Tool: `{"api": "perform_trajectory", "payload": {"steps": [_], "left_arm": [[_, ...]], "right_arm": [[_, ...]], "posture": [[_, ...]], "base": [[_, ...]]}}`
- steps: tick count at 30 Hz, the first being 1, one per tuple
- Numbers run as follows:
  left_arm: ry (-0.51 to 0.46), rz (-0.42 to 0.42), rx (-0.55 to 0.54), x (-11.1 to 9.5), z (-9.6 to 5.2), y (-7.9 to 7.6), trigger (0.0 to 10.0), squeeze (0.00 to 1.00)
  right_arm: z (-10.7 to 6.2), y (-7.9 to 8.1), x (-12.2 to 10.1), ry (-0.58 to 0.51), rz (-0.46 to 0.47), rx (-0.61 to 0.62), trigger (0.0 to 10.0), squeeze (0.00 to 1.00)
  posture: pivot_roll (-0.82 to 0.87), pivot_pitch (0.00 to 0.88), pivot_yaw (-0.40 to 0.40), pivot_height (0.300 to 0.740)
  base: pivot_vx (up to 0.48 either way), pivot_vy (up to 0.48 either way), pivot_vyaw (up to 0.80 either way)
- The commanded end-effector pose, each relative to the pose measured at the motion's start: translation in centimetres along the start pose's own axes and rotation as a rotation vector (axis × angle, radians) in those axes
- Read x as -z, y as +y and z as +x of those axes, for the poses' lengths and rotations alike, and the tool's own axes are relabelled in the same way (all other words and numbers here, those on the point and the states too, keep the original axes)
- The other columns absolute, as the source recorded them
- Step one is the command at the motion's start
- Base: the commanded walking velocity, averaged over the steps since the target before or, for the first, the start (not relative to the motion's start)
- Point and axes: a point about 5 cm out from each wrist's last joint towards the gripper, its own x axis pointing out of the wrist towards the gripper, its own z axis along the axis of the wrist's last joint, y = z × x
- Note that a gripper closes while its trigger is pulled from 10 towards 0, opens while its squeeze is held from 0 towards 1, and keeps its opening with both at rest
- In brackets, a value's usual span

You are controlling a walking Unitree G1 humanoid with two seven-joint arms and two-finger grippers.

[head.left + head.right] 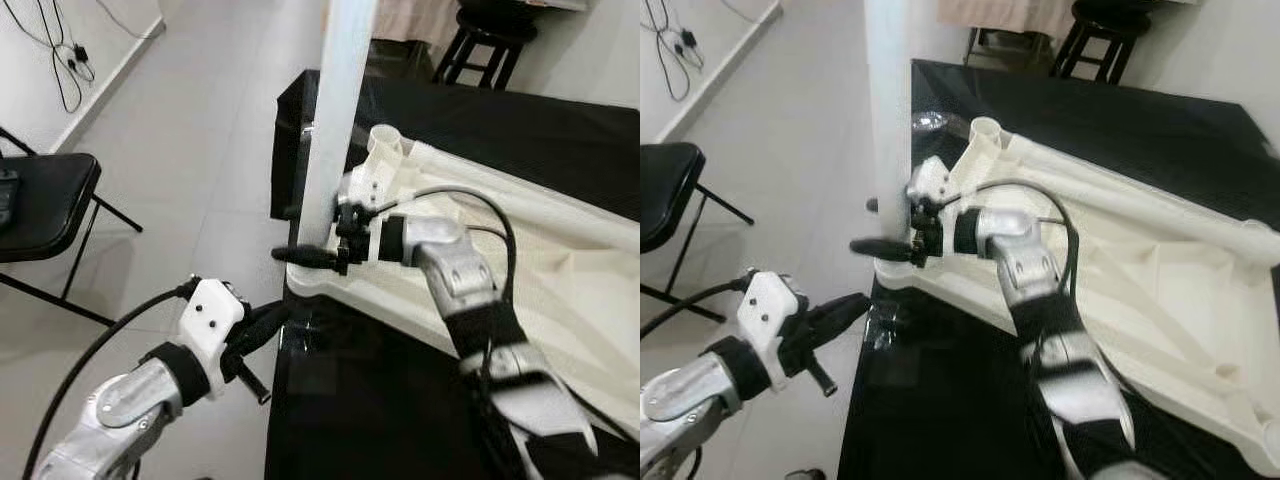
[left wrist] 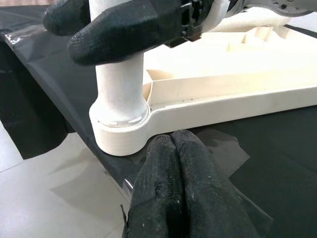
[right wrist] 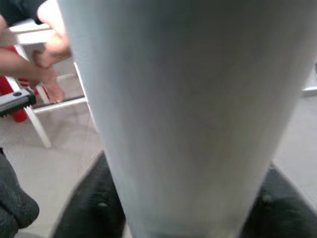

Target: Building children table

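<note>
The floor (image 1: 200,120) is of pale grey tiles, lit evenly. A white wall (image 1: 40,90) stands at the left, with black cables (image 1: 68,60) hanging on it. 1 black folding chair (image 1: 45,205) is near it. A dark stool (image 1: 487,40) stands farther back.
</note>
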Motion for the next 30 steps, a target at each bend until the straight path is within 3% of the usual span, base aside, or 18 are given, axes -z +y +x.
{"api": "perform_trajectory", "payload": {"steps": [1,7,10,13,14,15,16,17,18,19,20,21,23,29,30], "left_arm": [[0.003,-0.012,0.009,0.1,-0.1,-0.5,10.0,0.00],[0.011,-0.010,0.001,0.2,-0.4,-0.4,10.0,0.00],[0.012,-0.013,0.001,0.2,-0.4,-0.5,10.0,0.00],[0.014,-0.013,-0.001,0.2,-0.5,-0.5,10.0,0.00],[0.014,-0.013,-0.001,0.2,-0.5,-0.5,10.0,0.00],[0.014,-0.013,-0.002,0.2,-0.6,-0.4,10.0,0.00],[0.014,-0.013,-0.002,0.2,-0.6,-0.4,10.0,0.00],[0.014,-0.013,-0.005,0.2,-0.7,-0.1,10.0,0.00],[0.015,-0.014,-0.006,0.2,-0.8,0.1,10.0,0.00],[0.016,-0.015,-0.006,0.3,-0.8,0.2,10.0,0.00],[0.016,-0.015,-0.006,0.3,-0.8,0.2,10.0,0.00],[0.017,-0.021,-0.001,0.4,-0.6,0.3,10.0,0.00],[0.014,-0.029,0.003,0.5,-0.5,0.3,10.0,0.00],[-0.002,-0.027,0.008,0.4,0.1,0.4,10.0,0.00],[-0.002,-0.022,0.007,0.4,0.1,0.4,10.0,0.00]], "right_arm": [[0.5,0.1,0.0,0.013,-0.008,-0.048,0.0,0.00],[0.2,-0.3,-0.1,0.028,-0.004,-0.069,0.0,0.00],[-0.6,-0.2,0.9,0.042,0.012,-0.048,0.0,0.00],[-1.7,-0.3,3.0,0.084,0.039,0.165,0.0,0.00],[-1.7,-0.3,3.0,0.084,0.039,0.165,0.0,0.00],[-1.6,0.0,3.7,0.066,0.081,0.304,0.0,0.00],[-1.6,0.0,3.7,0.066,0.081,0.304,0.0,0.00],[-1.3,1.1,5.3,0.070,0.216,0.594,0.0,0.00],[-1.5,3.3,6.7,0.125,0.297,0.733,0.0,0.00],[-1.4,5.7,7.4,0.180,0.310,0.790,0.0,0.00],[-1.4,5.7,7.4,0.180,0.310,0.790,0.0,0.00],[-0.9,7.2,6.9,0.183,0.266,0.778,0.0,0.00],[-0.6,7.3,6.1,0.161,0.223,0.750,0.0,0.00],[-0.9,5.2,5.8,0.156,0.205,0.771,0.0,0.00],[-0.7,4.9,5.8,0.158,0.209,0.772,3.4,0.00]], "posture": [[0.15,0.214,-0.163,0.740],[0.15,0.228,-0.167,0.740],[0.14,0.233,-0.168,0.740],[0.13,0.236,-0.177,0.740],[0.13,0.236,-0.177,0.740],[0.12,0.236,-0.175,0.740],[0.12,0.236,-0.175,0.740],[0.09,0.239,-0.154,0.740],[0.09,0.239,-0.154,0.740],[0.08,0.235,-0.135,0.740],[0.08,0.235,-0.135,0.740],[0.07,0.214,-0.114,0.740],[0.06,0.204,-0.110,0.740],[0.08,0.192,-0.141,0.740],[0.09,0.190,-0.142,0.740]], "base": [[0.000,0.000,0.00],[0.000,0.000,0.00],[0.000,0.000,0.00],[0.000,0.000,0.00],[0.000,0.000,0.00],[0.000,0.000,0.00],[0.000,0.000,0.00],[0.000,0.000,0.00],[0.000,0.000,0.00],[0.000,0.000,0.00],[0.000,0.000,0.00],[0.000,0.000,0.00],[0.000,0.000,0.00],[0.000,0.000,0.00],[0.000,0.000,0.00]]}}
